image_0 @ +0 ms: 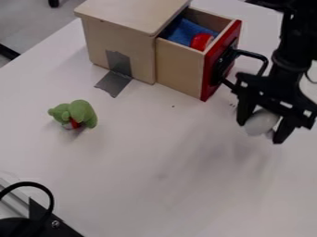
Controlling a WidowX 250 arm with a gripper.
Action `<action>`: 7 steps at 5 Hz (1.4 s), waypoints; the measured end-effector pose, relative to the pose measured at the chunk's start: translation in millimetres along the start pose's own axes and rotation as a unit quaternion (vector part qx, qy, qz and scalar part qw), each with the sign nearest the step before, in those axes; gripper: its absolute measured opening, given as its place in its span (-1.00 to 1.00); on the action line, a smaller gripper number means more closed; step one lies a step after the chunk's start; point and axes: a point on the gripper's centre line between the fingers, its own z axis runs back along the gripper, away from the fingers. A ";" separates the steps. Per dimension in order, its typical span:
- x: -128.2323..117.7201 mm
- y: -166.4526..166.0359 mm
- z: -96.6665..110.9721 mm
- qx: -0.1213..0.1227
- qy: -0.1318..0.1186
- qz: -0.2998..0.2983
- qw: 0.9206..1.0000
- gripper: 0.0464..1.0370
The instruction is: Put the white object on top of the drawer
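Note:
The black gripper [263,131] hangs at the right side of the view, just right of the drawer's handle and lower in the view. Between its two fingers is the white object [261,122], a rounded lump, and the fingers are shut on it. A wooden drawer unit [127,39] stands at the top, its drawer [180,65] pulled out to the right. The drawer has a red front with a black handle, and a blue cloth and a red item lie inside it.
A green plush toy [80,113] with a bit of red lies on the white table [148,185] at the left. Grey tape [116,79] runs from the unit's side onto the table. Black equipment with a looped cable [46,196] occupies the lower left corner.

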 end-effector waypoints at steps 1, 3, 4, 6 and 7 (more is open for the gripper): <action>11.7 16.5 34.8 -0.002 -0.031 0.027 0.999 0.46; 51.9 84.8 80.6 0.001 -0.075 0.105 0.992 0.46; 60.3 125.9 99.2 -0.002 -0.086 0.140 0.986 0.46; 47.5 194.6 103.5 0.001 -0.070 0.210 0.975 0.46; 41.6 222.3 98.4 -0.003 -0.069 0.236 0.969 0.46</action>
